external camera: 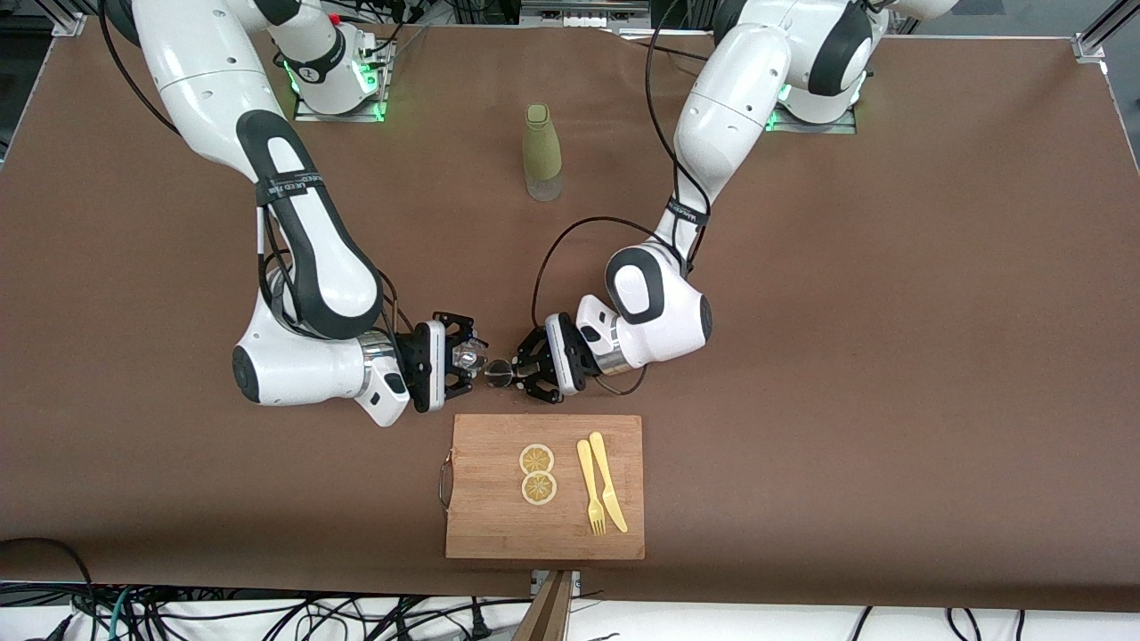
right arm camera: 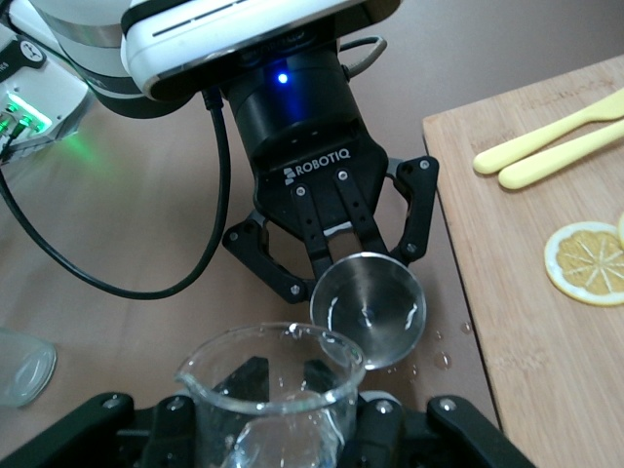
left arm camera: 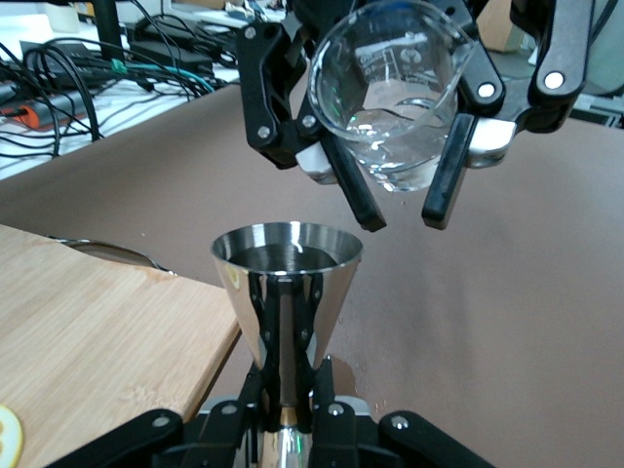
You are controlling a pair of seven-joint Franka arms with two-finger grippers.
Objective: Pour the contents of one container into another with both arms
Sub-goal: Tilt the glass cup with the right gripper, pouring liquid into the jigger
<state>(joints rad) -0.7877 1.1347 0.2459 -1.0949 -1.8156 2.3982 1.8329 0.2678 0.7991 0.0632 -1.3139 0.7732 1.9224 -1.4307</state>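
Observation:
My right gripper [external camera: 472,360] is shut on a clear glass beaker [external camera: 467,357] with a little water in it. The beaker [left arm camera: 388,93] is tipped, its mouth toward a steel cone-shaped jigger [left arm camera: 288,278] just below its lip. My left gripper [external camera: 517,372] is shut on that jigger [external camera: 497,374] and holds it upright by its narrow waist [left arm camera: 286,390]. Both hands meet low over the brown table, just past the cutting board's edge. In the right wrist view the beaker [right arm camera: 268,390] is in front, with the jigger [right arm camera: 369,310] in the left gripper [right arm camera: 363,278].
A wooden cutting board [external camera: 499,525] lies nearer the camera, with two lemon slices [external camera: 537,474], a yellow fork [external camera: 590,485] and a knife [external camera: 609,481] on it. A green bottle [external camera: 541,151] stands between the bases. Water drops [right arm camera: 444,359] dot the table beside the jigger.

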